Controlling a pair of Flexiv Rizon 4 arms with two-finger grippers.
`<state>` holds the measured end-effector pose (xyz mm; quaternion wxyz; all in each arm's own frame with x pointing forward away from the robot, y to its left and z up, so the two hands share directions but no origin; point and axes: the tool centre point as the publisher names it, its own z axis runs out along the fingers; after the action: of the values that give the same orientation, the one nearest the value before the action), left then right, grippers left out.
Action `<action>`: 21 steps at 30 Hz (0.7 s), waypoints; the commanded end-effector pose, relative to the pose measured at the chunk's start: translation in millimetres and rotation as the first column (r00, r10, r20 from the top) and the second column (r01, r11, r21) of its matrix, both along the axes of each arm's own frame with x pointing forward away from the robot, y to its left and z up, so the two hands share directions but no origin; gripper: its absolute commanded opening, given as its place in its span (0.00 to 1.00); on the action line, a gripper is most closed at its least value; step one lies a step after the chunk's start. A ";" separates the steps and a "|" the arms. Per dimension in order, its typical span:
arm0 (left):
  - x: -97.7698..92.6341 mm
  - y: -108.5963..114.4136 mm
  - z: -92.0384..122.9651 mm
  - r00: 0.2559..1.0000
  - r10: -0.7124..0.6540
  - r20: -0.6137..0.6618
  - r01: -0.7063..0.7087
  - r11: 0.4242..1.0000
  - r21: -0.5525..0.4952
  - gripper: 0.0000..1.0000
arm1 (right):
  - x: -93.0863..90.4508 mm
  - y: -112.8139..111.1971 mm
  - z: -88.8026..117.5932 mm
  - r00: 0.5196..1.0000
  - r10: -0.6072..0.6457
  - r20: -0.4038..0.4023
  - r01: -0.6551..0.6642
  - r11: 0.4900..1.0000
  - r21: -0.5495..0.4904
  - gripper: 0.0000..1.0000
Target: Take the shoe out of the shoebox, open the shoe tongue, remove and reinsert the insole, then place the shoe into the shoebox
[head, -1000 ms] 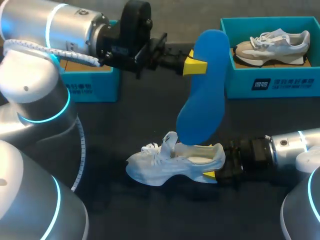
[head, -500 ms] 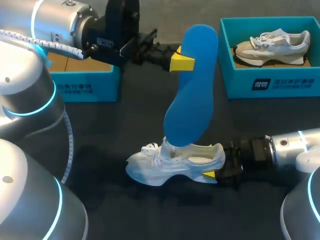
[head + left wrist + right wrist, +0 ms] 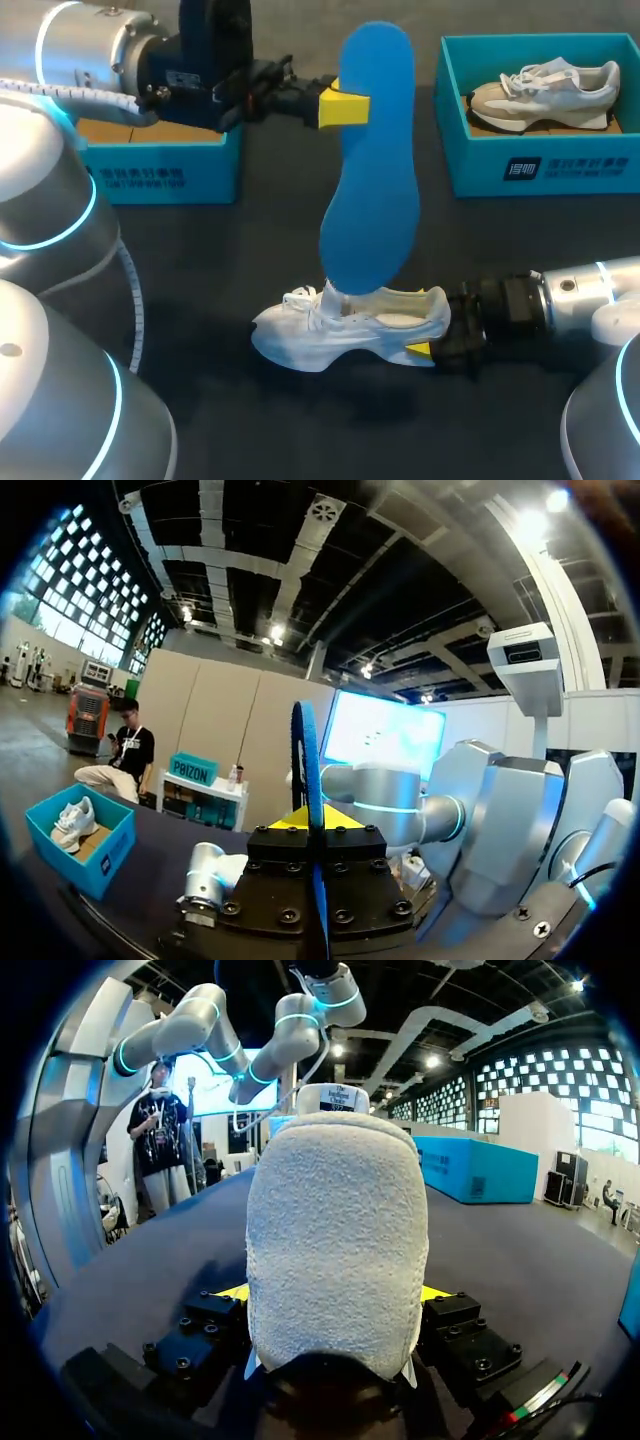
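Observation:
A white sneaker (image 3: 340, 330) lies on the dark table, toe towards my left arm. My right gripper (image 3: 434, 332) is shut on its heel (image 3: 335, 1240), one yellow finger (image 3: 418, 349) showing under the sole. A blue insole (image 3: 370, 170) hangs nearly upright above the shoe. Its lower end is well above the shoe. My left gripper (image 3: 345, 105) is shut on the insole's upper edge. In the left wrist view the insole (image 3: 306, 770) shows edge-on between the yellow tips (image 3: 318, 820).
A teal shoebox (image 3: 540, 165) at the back right holds a grey and white sneaker (image 3: 545, 88). Another teal box (image 3: 160, 172) stands at the back left, under my left arm. Bare dark table lies in front of the white shoe.
My left arm has moved to the left with the insole, which now hangs more upright. The insole's lower end stays over the shoe. The right arm and shoe have kept still.

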<state>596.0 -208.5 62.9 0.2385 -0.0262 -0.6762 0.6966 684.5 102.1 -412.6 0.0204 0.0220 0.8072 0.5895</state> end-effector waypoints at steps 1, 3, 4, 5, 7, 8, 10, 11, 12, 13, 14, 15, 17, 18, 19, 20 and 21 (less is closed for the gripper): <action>-12.1 9.1 -4.2 1.000 0.017 0.000 -0.017 1.000 0.020 0.00 | -2.4 0.2 -0.9 1.000 -0.002 0.001 0.002 1.000 -0.002 0.00; -14.4 10.2 -8.2 1.000 0.027 -0.003 -0.027 0.999 0.028 0.00 | -2.4 0.2 -0.9 1.000 -0.002 0.001 0.002 1.000 -0.002 0.00; -14.8 10.7 -10.9 0.999 0.038 -0.007 -0.038 0.999 0.030 0.00 | -2.4 0.2 -0.9 1.000 -0.002 0.001 0.002 1.000 -0.002 0.00; -15.0 11.3 -14.3 0.999 0.037 -0.020 -0.037 0.999 0.025 0.00 | -2.4 0.2 -0.9 1.000 -0.002 0.001 0.002 1.000 -0.002 0.00; -15.6 12.8 -18.3 0.998 0.049 -0.031 -0.048 0.999 0.019 0.00 | -2.4 0.2 -0.9 1.000 -0.002 0.001 0.002 1.000 -0.002 0.00; -15.9 13.7 -19.4 0.998 0.056 -0.039 -0.055 0.998 0.011 0.00 | -2.4 0.2 -0.9 1.000 -0.002 0.001 0.002 1.000 -0.002 0.00; -15.9 14.9 -20.0 0.997 0.054 -0.050 -0.053 0.999 0.010 0.00 | -2.4 0.2 -0.9 1.000 -0.002 0.001 0.002 1.000 -0.002 0.00; -15.7 15.3 -20.1 0.997 0.055 -0.054 -0.055 0.998 0.010 0.00 | -2.4 0.2 -0.9 1.000 -0.002 0.001 0.002 1.000 -0.002 0.00; -15.4 15.7 -20.0 0.997 0.053 -0.060 -0.052 0.999 0.014 0.00 | -2.4 0.2 -0.9 1.000 -0.002 0.001 0.002 1.000 -0.002 0.00; -15.4 15.7 -20.0 0.997 0.053 -0.060 -0.052 0.999 0.014 0.00 | -2.4 0.2 -0.9 1.000 -0.002 0.001 0.002 1.000 -0.002 0.00; -15.4 15.7 -20.0 0.997 0.053 -0.060 -0.052 0.999 0.014 0.00 | -2.4 0.2 -0.9 1.000 -0.002 0.001 0.002 1.000 -0.002 0.00; -15.4 15.7 -20.0 0.997 0.053 -0.060 -0.052 0.999 0.014 0.00 | -2.4 0.2 -0.9 1.000 -0.002 0.001 0.002 1.000 -0.002 0.00; -15.4 15.7 -20.0 0.997 0.053 -0.060 -0.052 0.999 0.014 0.00 | -2.4 0.2 -0.9 1.000 -0.002 0.001 0.002 1.000 -0.002 0.00; -15.4 15.7 -20.0 0.997 0.053 -0.060 -0.052 0.999 0.014 0.00 | -2.4 0.2 -0.9 1.000 -0.002 0.001 0.002 1.000 -0.002 0.00; -15.4 15.7 -20.0 0.997 0.053 -0.060 -0.052 0.999 0.014 0.00 | -2.4 0.2 -0.9 1.000 -0.002 0.001 0.002 1.000 -0.002 0.00; -15.4 15.7 -20.0 0.997 0.053 -0.060 -0.052 0.999 0.014 0.00 | -2.4 0.2 -0.9 1.000 -0.002 0.001 0.002 1.000 -0.002 0.00; -15.4 15.7 -20.0 0.997 0.053 -0.060 -0.052 0.999 0.014 0.00 | -2.4 0.2 -0.9 1.000 -0.002 0.001 0.002 1.000 -0.002 0.00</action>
<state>582.3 -193.1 43.9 0.2413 0.0130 -0.6736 0.6984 684.5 102.2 -412.6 0.0204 0.0220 0.8072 0.5895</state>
